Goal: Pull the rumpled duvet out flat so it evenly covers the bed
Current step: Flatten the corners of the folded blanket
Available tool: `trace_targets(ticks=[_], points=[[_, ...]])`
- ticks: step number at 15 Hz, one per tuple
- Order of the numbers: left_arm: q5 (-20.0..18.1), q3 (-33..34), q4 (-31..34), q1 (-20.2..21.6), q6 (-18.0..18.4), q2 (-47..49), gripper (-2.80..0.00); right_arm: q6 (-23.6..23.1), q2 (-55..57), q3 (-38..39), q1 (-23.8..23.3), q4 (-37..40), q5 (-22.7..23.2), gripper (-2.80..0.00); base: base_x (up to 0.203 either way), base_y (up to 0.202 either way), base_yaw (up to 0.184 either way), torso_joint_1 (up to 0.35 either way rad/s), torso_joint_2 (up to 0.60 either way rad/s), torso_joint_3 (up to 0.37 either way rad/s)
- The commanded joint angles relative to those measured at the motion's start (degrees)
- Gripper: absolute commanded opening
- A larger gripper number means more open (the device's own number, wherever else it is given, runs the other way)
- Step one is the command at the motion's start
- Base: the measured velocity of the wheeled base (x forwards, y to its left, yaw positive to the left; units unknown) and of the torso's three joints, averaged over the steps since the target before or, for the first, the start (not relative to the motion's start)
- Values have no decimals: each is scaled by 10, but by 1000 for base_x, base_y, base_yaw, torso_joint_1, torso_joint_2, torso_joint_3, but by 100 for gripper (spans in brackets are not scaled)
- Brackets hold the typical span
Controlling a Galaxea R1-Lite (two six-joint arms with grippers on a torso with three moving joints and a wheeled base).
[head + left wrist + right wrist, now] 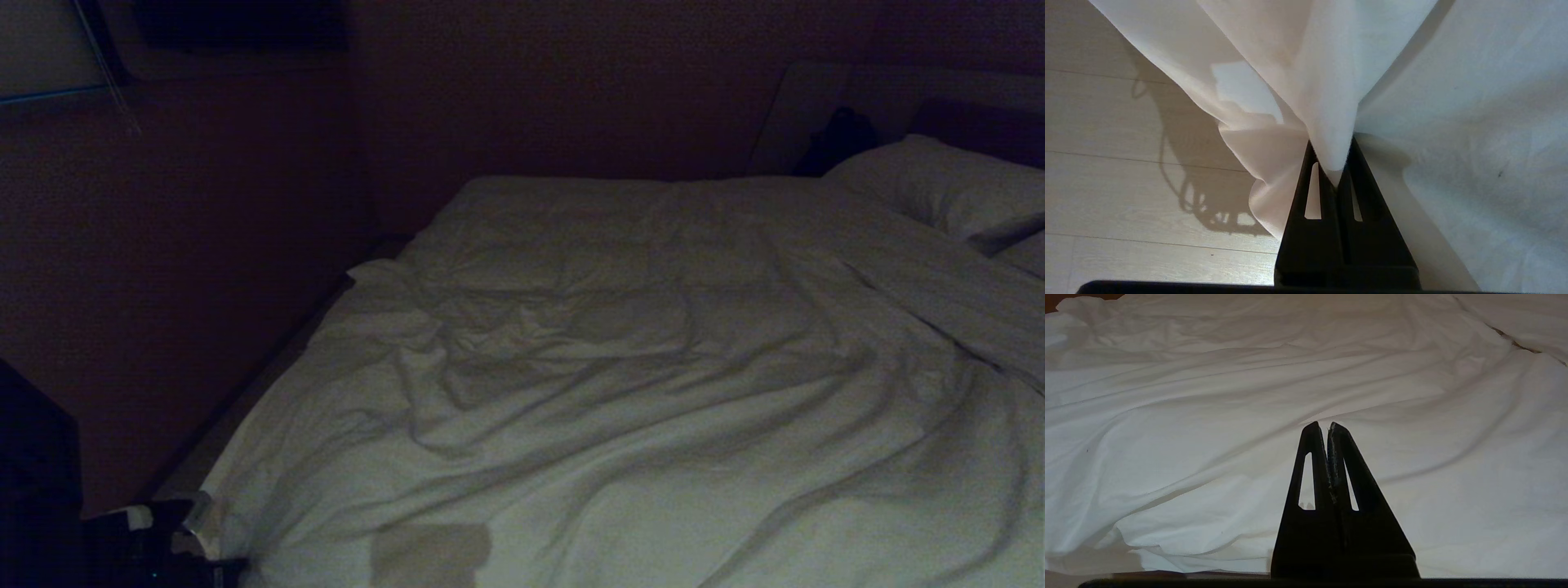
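The white duvet [612, 367] lies wrinkled across the bed [208, 457], with deep folds running over its near half. My left gripper [1331, 143] is at the duvet's near left corner, beyond the bed's edge and above the floor. It is shut on a pinched fold of the duvet [1327, 102], and more of the cloth drapes down beside it. My right gripper [1323, 424] hovers low over the duvet [1208, 416] near its front hem, shut with nothing between its fingers.
A white pillow [939, 188] rests at the far right against the dark headboard [980, 122]. Pale wooden floor [1106, 163] runs along the bed's left side. A dark wall [204, 245] stands close to that side, and a dark object [41, 457] sits at the near left.
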Motion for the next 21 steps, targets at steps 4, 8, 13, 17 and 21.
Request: trace_targets(ticks=[4, 8, 13, 17, 21], points=[[-1, 0, -27, 0, 1, 0, -280, 0, 1, 0, 0, 1, 0, -280, 0, 0, 0, 0, 0, 0], [-1, 0, -27, 0, 0, -2, -280, 0, 1, 0, 0, 0, 0, -280, 0, 0, 0, 0, 0, 0], [-8, 8, -27, 0, -42, -59, -280, 0, 1, 0, 0, 0, 0, -280, 0, 0, 0, 0, 0, 0], [-12, 15, -27, -1, -153, -178, -280, 0, 1, 0, 0, 0, 0, -280, 0, 0, 0, 0, 0, 0], [-12, 24, -27, -8, -199, -262, -280, 0, 1, 0, 0, 0, 0, -280, 0, 0, 0, 0, 0, 0]])
